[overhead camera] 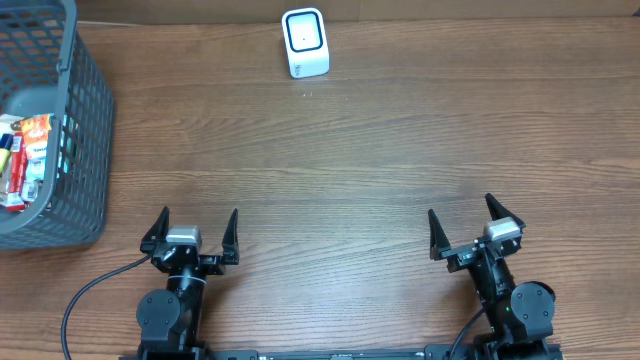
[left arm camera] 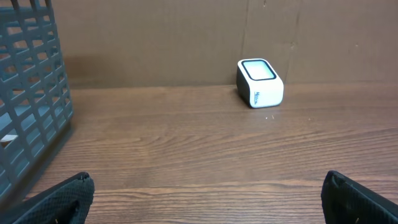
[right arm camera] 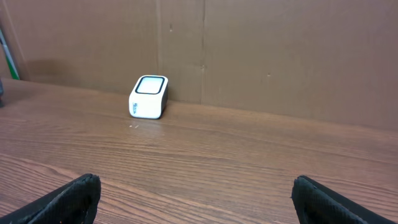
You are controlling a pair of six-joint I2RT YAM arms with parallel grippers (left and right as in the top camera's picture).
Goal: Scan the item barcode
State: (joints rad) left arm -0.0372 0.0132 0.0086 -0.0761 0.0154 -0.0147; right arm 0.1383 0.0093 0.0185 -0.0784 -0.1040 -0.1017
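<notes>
A white barcode scanner (overhead camera: 305, 42) with a dark-rimmed window stands at the far middle of the wooden table; it also shows in the left wrist view (left arm camera: 260, 82) and the right wrist view (right arm camera: 149, 96). Colourful packaged items (overhead camera: 25, 160) lie inside a grey mesh basket (overhead camera: 88, 110) at the far left. My left gripper (overhead camera: 198, 214) rests near the front edge, open and holding nothing (left arm camera: 206, 176). My right gripper (overhead camera: 461, 207) sits at the front right, also open with only bare wood between its fingers (right arm camera: 196, 178). Both are far from the scanner.
The basket's wall (left arm camera: 31, 93) rises at the left of the left wrist view. A brown cardboard wall (right arm camera: 280, 56) stands behind the scanner along the table's far edge. A black cable (overhead camera: 85, 295) trails from the left arm's base.
</notes>
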